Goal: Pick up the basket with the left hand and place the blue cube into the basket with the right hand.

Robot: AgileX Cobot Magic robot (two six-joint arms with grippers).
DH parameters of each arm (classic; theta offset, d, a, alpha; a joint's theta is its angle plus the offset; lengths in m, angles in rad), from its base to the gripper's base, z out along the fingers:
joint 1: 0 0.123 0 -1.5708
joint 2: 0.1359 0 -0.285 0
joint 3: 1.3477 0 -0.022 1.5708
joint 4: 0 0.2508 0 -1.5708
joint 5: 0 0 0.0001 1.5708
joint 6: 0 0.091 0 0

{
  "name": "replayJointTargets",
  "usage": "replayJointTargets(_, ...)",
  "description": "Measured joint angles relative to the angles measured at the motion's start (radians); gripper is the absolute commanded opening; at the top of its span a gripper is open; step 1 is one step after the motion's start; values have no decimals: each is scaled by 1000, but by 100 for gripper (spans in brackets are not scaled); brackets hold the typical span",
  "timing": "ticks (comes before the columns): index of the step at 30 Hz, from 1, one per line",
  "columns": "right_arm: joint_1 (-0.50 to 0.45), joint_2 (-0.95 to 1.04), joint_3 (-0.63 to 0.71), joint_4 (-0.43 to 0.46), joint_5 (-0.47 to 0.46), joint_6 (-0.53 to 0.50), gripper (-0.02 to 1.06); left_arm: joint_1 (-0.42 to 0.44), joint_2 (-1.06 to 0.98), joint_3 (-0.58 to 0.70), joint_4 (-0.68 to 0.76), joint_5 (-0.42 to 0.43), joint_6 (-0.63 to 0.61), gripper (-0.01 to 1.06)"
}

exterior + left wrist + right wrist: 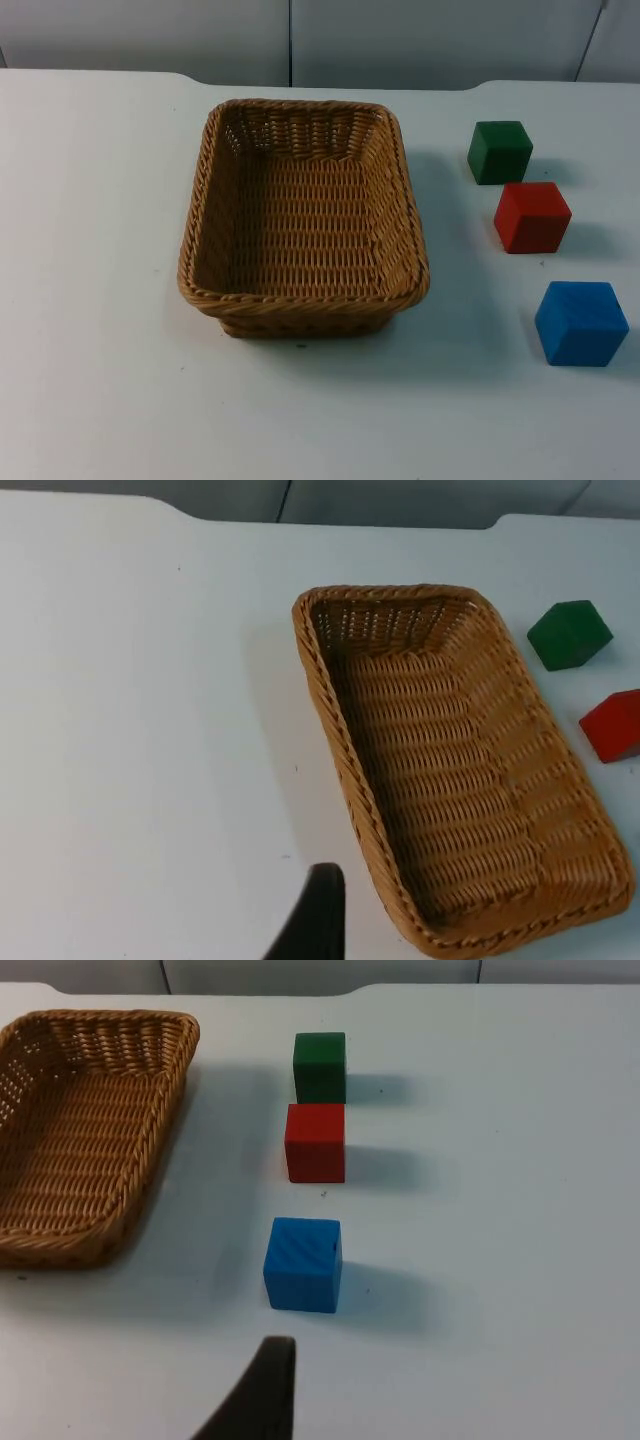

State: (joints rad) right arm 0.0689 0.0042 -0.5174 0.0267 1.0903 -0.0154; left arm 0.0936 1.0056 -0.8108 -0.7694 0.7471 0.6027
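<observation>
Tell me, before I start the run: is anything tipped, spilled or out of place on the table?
Nothing stands out. The basket sits upright and empty on the table. The green cube, red cube and blue cube stand apart in a row to its right.

three cubes [532,217] right of basket [303,300]

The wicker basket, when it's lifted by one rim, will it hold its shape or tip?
The wicker basket is tightly woven with a braided rim, so it probably stays fairly stiff. It sits empty, so it's likely light. Held by one edge, its long body may sag or tilt downward on the far side.
</observation>
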Motion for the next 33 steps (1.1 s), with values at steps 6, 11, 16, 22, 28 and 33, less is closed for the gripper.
replayJointTargets(6,0,0,0,-2,0,4,105,0,157,-1,-113,-51,111,82)
replayJointTargets(11,0,0,0,-2,0,6,105,0,284,-30,-178,-55,183,82)
replayJointTargets(16,0,0,0,-2,0,8,105,-5,407,-111,-198,-59,201,82)
replayJointTargets(22,0,0,0,-5,0,15,105,-60,535,-215,-198,-62,209,82)
replayJointTargets(28,0,0,0,-9,0,15,105,-118,661,-298,-198,-62,209,82)
replayJointTargets(33,0,0,0,-9,0,15,105,-160,766,-345,-198,-63,209,82)
